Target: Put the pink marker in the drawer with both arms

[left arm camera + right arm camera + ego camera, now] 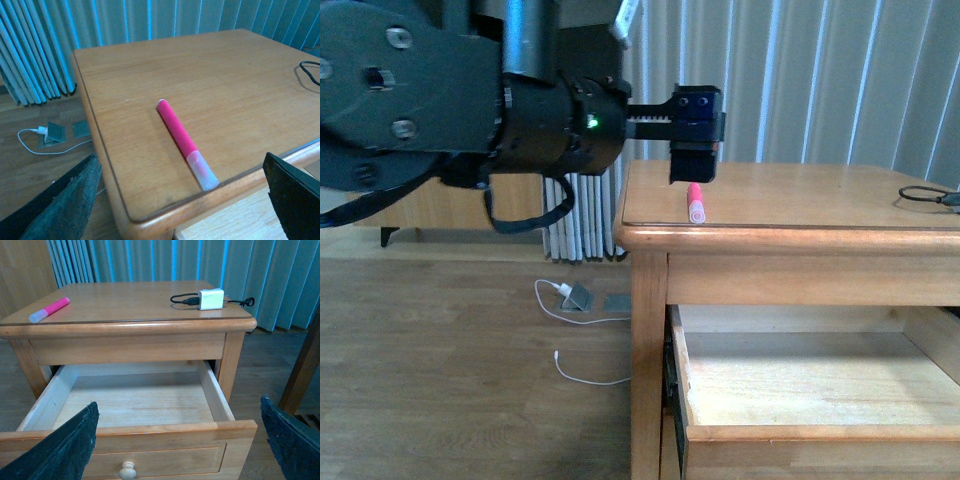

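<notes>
L gripper [693,172] hangs spread wide, empty, right over the pink marker [696,202], which is lying by the nightstand [800,200] top's front-left edge. Drawer [820,433] below stands open, nothing inside. R gripper [177,445] splayed too, facing it. Opening's done, I'd say; pick & drop left.

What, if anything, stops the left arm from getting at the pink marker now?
Probably nothing, so yes, it looks able. The left gripper hangs open just above the pink marker, which lies alone on the nightstand top near its front edge. Nothing stands between them.
</notes>
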Tool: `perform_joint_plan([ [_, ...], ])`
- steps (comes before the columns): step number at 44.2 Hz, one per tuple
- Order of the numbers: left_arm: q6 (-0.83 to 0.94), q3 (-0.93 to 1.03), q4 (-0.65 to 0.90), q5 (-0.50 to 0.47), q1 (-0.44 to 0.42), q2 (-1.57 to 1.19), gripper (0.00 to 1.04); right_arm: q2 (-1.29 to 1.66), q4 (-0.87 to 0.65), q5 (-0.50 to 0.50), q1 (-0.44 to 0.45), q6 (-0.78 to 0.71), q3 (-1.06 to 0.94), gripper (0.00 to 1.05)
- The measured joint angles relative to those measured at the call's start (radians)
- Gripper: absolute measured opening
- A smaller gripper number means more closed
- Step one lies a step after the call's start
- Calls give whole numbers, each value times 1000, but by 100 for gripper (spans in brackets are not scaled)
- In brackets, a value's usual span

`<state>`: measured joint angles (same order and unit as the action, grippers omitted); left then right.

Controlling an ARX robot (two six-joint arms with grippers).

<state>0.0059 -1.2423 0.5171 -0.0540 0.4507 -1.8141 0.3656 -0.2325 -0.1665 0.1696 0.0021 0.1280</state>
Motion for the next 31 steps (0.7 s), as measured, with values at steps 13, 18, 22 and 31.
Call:
perform_joint_plan([
  [13, -53, -327, -153, -42, 36, -249, 99, 0, 0, 0, 0, 0, 0, 96],
  [18, -63, -426, -237, -53, 40, -331, 99, 0, 0, 0, 0, 0, 0, 96],
  [22, -69, -488, -272, -48, 40, -377, 99, 0, 0, 0, 0, 0, 0, 96],
  [31, -57, -599, -386, -38, 48, -433, 99, 0, 0, 0, 0, 0, 0, 96],
])
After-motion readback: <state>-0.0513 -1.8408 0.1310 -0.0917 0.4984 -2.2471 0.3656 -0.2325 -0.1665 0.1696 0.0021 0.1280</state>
